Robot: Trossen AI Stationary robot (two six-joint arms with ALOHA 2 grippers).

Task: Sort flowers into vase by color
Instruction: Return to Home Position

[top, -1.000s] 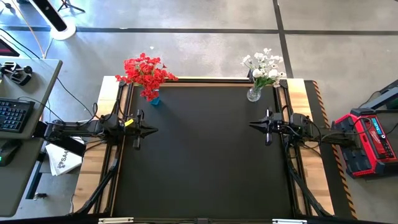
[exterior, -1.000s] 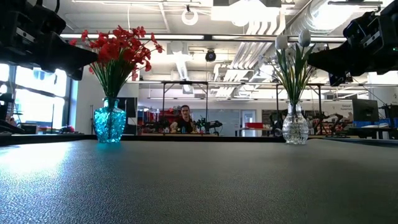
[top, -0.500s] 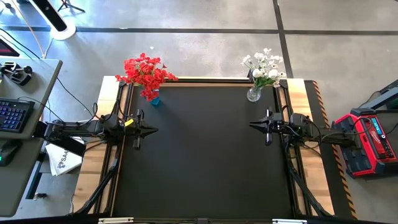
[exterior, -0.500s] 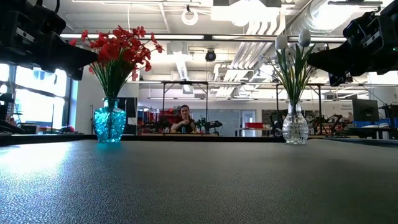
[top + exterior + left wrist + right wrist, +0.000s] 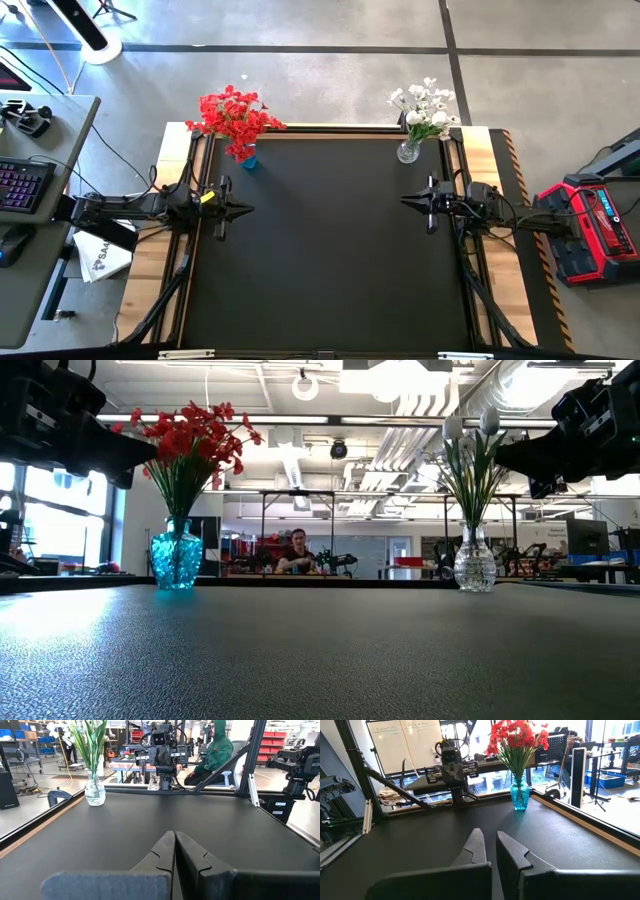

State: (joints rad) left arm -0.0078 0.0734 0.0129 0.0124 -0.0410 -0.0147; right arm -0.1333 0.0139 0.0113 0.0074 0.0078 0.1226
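The red flowers [image 5: 235,118] stand with their stems in a blue glass vase [image 5: 248,158] at the table's far left corner; they also show in the low view [image 5: 190,440] and the right wrist view [image 5: 517,735]. The white flowers [image 5: 425,108] stand with their stems in a clear glass vase [image 5: 408,152] at the far right corner; they also show in the low view [image 5: 470,450] and the left wrist view [image 5: 85,735]. My left gripper [image 5: 245,209] hovers at the table's left edge, shut and empty. My right gripper [image 5: 405,199] hovers at the right edge, slightly open and empty. The two point at each other.
The black table mat [image 5: 330,260] lies bare between the two grippers. A desk with a keyboard [image 5: 20,185] stands left of the table and a red case [image 5: 590,225] right of it. People sit in the room beyond [image 5: 297,555], [image 5: 215,750].
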